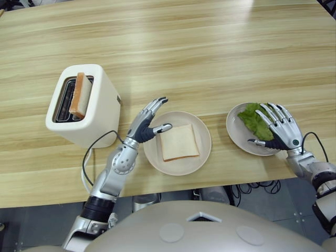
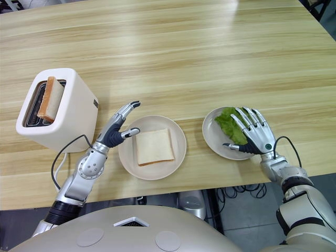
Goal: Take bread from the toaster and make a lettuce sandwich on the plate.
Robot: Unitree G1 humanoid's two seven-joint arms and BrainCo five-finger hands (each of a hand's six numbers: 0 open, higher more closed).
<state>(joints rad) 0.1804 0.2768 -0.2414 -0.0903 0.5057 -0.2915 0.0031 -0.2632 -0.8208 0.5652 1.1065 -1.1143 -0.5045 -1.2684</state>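
A cream toaster stands at the left with one slice of bread sticking up from its slot. One bread slice lies flat on the beige plate in the middle. My left hand hovers open just left of that plate, holding nothing. A green lettuce leaf rests on a second, smaller plate at the right. My right hand is spread open over the lettuce and that plate's right side, fingers not closed on the leaf.
The toaster's white cable loops from its base toward the table's near edge, under my left forearm. Bare wooden table stretches behind the plates and toaster.
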